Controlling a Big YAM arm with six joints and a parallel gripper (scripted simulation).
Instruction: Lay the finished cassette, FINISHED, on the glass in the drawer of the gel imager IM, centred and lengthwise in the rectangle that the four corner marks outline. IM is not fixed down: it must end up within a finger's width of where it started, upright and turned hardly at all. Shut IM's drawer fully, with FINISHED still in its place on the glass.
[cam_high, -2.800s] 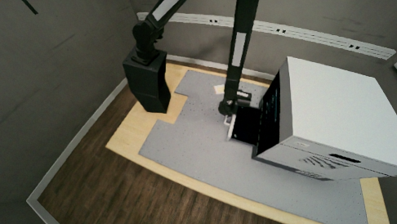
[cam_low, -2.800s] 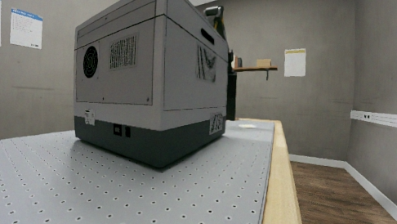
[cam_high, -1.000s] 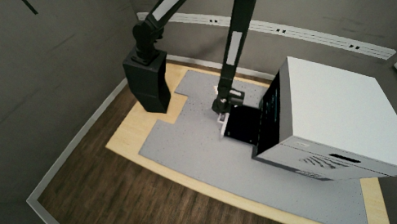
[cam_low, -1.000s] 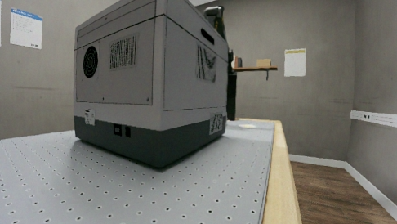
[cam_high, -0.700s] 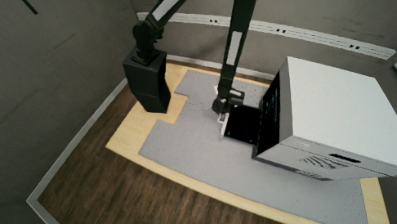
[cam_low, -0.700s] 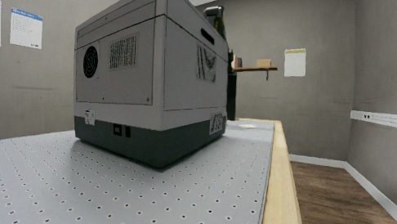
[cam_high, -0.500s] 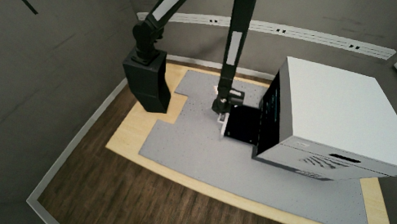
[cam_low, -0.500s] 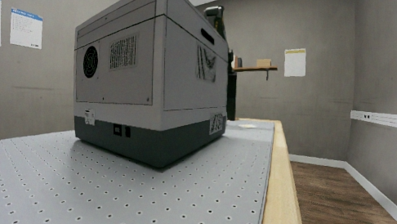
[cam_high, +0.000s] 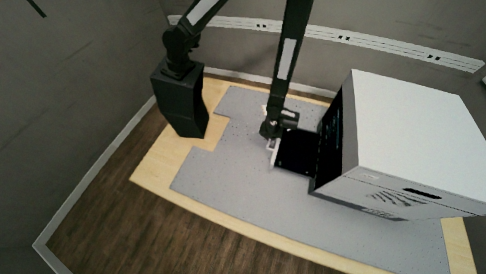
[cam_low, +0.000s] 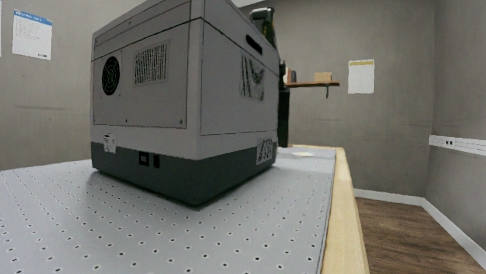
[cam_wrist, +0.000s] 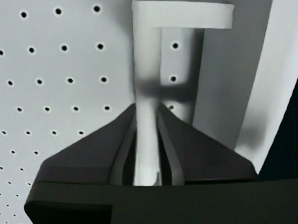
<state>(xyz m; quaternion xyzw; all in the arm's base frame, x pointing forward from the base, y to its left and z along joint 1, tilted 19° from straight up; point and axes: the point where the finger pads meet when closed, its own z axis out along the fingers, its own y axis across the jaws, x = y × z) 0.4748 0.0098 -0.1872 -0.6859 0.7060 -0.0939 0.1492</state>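
Jaws on the drawer handle, drawer out, cassette not to be made out.

I can't tell where FINISHED is: the dark bed of the drawer (cam_high: 298, 151) shows no clear cassette from above, and my own arm (cam_high: 288, 57) covers part of the view. The drawer stands out of the imager IM (cam_high: 410, 130) (cam_low: 150, 90), which sits upright on the counter (cam_high: 225, 190) (cam_low: 165, 225). The white handle (cam_high: 271, 144) (cam_wrist: 148, 65) stands off the drawer's front, which gives me something to grip for sliding it; I take closing to be the step in hand, if the cassette is already laid. My jaws (cam_high: 271, 137) are nearly closed, a narrow gap apart, pinching the handle's bar from both sides. Since IM is loose, I'd push straight and gently, lest it skid or turn.
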